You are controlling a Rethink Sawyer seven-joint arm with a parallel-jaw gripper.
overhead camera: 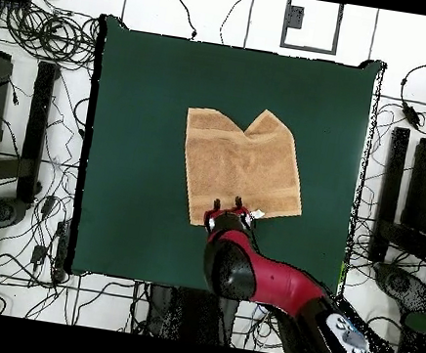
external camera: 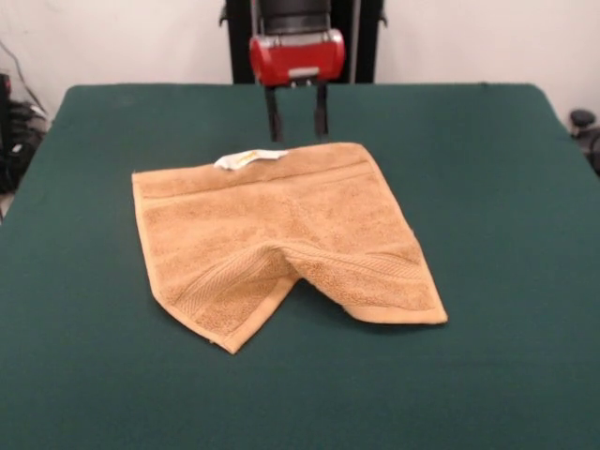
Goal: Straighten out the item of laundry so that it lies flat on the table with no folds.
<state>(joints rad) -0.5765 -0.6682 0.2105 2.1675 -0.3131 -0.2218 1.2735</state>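
The tan-orange towel (external camera: 281, 234) lies near the middle of the dark green table (external camera: 487, 281). Its near edge is pinched up into a ridge in the middle, so the edge forms a notch between two corners. A small white tag (external camera: 249, 159) sits at its far edge. In the overhead view the towel (overhead camera: 243, 167) shows the same notch on its far side. My gripper (external camera: 296, 114) hangs open and empty just behind the towel's far edge, beside the tag. In the overhead view the gripper (overhead camera: 227, 206) is over the towel's edge nearest the robot.
The red and black arm (overhead camera: 270, 282) reaches in from the robot's side of the table. Cables and equipment stands (overhead camera: 27, 127) lie on the floor around the table.
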